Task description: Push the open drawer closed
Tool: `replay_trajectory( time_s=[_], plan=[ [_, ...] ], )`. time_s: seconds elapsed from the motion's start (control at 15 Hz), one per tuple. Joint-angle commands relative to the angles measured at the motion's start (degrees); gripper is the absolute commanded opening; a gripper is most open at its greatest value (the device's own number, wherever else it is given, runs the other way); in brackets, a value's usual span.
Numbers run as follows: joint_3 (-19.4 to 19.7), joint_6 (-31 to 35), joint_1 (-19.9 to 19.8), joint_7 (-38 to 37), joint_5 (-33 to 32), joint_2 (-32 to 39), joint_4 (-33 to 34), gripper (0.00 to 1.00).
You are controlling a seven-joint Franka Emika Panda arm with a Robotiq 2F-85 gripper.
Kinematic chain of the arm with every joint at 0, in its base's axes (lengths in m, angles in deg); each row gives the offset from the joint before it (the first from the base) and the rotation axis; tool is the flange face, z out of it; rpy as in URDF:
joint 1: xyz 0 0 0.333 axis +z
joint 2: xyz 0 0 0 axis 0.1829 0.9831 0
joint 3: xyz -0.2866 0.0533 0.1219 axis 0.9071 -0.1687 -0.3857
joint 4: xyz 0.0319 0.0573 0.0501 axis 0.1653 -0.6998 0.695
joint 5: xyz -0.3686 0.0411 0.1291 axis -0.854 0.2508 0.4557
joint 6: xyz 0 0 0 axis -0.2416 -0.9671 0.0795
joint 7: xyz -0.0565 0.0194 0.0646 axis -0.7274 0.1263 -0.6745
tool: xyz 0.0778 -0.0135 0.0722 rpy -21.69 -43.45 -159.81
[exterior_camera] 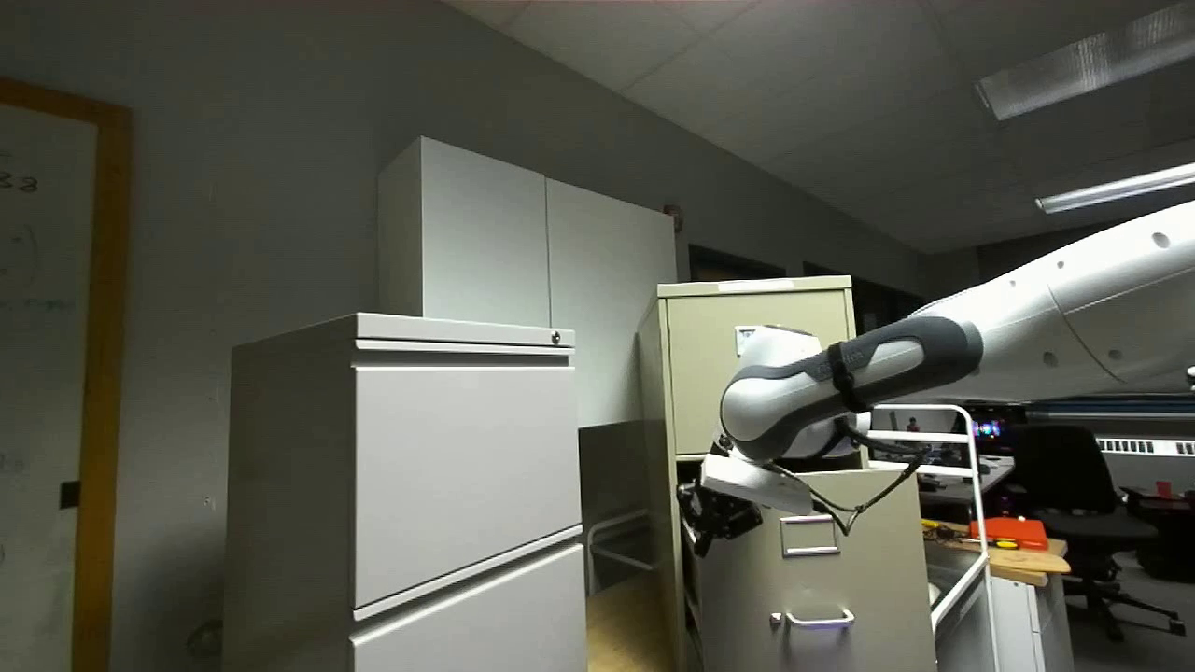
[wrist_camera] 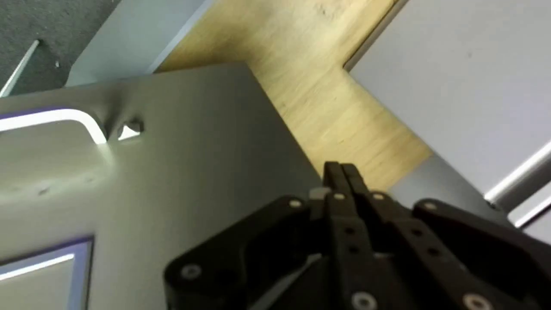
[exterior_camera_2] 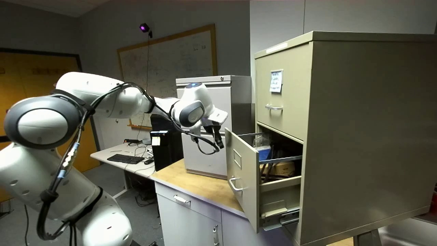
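The white and grey jointed robot arm [exterior_camera_2: 121, 106] hung, in both exterior views, in front of the boxy beige metal filing cabinet [exterior_camera_2: 368, 130]. Beside that cabinet, across a narrow gap, a pale-grey metal cabinet [exterior_camera: 467, 467] with flat drawer fronts rested on a light brown wooden worktop [exterior_camera_2: 191, 186].

The beige metal drawer [exterior_camera_2: 251, 177] sat directly under the filing cabinet's closed beige top drawer [exterior_camera_2: 292, 82]. It stood well out from the body, its interior and a metal runner on show in an exterior view.

The black two-fingered gripper [wrist_camera: 341, 167] was at the upper part of the drawer front's edge, on the side toward the pale-grey cabinet, pointing downward. Its two fingers lay flat together along their length, with nothing in their hold. In the wrist view the tips overlapped the drawer's edge; whether they touched it could not be told.

Inside the drawer were a blue object [exterior_camera_2: 263, 154], a tan box-like item [exterior_camera_2: 282, 169] and darker things too jumbled to name. A shiny bent metal pull handle [exterior_camera: 820, 621] crossed the drawer front, below a rectangular metal label frame [exterior_camera: 809, 535]. A white handwritten paper [exterior_camera_2: 276, 82] was fixed to the top drawer. Just beside the handle was a small metal knob [exterior_camera: 776, 619].
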Motion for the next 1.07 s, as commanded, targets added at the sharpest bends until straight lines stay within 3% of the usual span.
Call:
replay_trajectory(
  time_s=[0.0, 0.53, 1.0],
  plan=[
    [-1.0, 10.3, -3.5, -7.1, -2.2, 2.1, -1.8, 0.0],
    [-5.5, 27.9, -9.9, -23.9, -6.3, 5.7, -5.6, 0.01],
    [-10.2, 32.2, -18.6, -37.2, -10.0, 4.5, -7.1, 0.02]
  ],
)
